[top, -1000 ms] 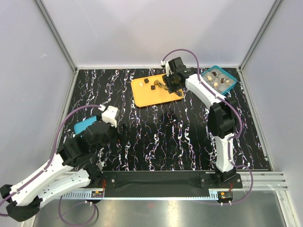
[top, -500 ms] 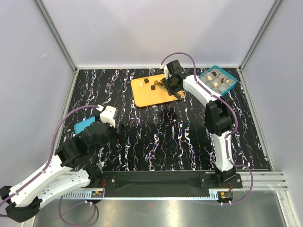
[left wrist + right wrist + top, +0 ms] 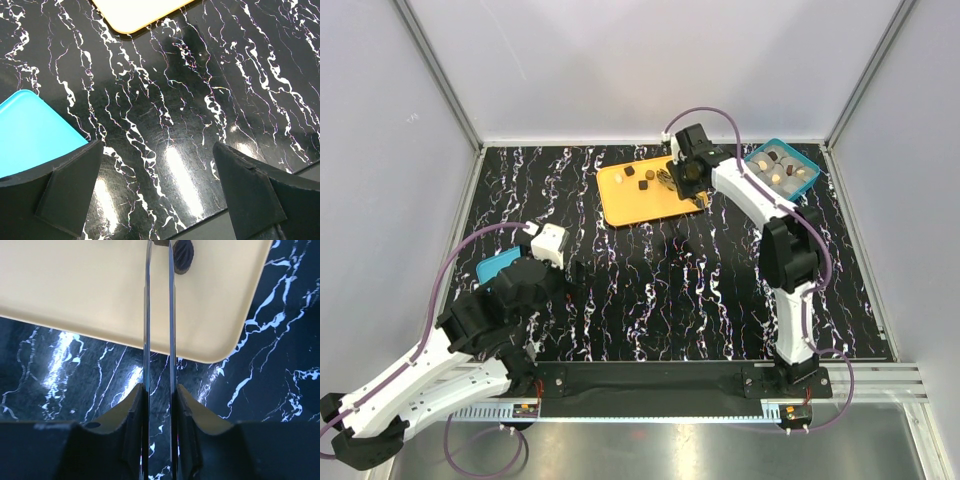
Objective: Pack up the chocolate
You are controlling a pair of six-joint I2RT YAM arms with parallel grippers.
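The right tool (image 3: 159, 246) is working over the orange tray (image 3: 623, 205) at the table's (image 3: 650, 290) 12 o'clock. Its two thin blades are standing narrow and nearly parallel. A brown scrap (image 3: 160, 242) is showing between the tips at the very top of the wrist view, but I cannot tell whether it is being gripped. A ribbed dark chocolate (image 3: 183, 254) is lying just outside the blade at 3 o'clock, unheld. Other loose pieces (image 3: 628, 171) are sitting toward the tray's 10 o'clock, and several are already lying in the teal box (image 3: 812, 173) at 2 o'clock. The left tool (image 3: 157, 155) is hanging wide and empty beside the blue lid (image 3: 30, 130) at 8 o'clock.

Recommendation: confirm that one piece is centred between the tips before lifting. Squeeze lightly, since these lumps look likely to crumble or pop sideways. Avoid nudging the ribbed neighbour.
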